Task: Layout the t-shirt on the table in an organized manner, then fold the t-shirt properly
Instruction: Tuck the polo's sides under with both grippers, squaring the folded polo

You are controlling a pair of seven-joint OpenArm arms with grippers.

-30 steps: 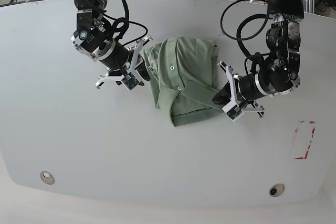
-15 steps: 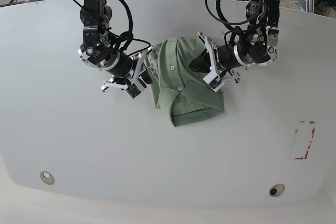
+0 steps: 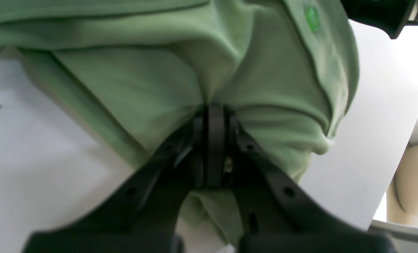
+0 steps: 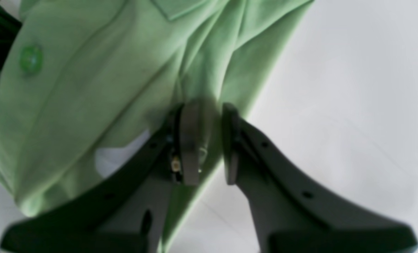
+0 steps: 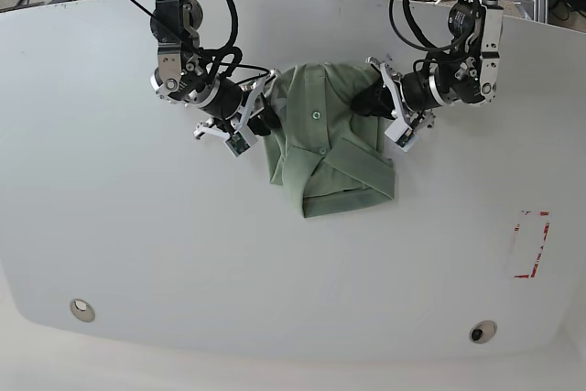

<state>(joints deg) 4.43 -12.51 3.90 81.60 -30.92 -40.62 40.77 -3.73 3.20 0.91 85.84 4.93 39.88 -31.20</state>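
T-shirt (image 5: 330,144) bunched mid-worktop (image 5: 137,254), collar end nearest the front edge. My left fingers (image 3: 214,119) clenched on a fold at its one side; my right fingers (image 4: 189,140) pinch the opposite edge, cloth between them. Bare worktop all round; red tape rectangle (image 5: 531,244) well apart.

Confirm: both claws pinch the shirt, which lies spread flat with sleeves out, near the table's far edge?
Not spread flat. The base view shows the shirt bunched into a folded heap, no sleeves laid out. The rest holds: left claw and right claw both pinch fabric, near the far edge of the table.
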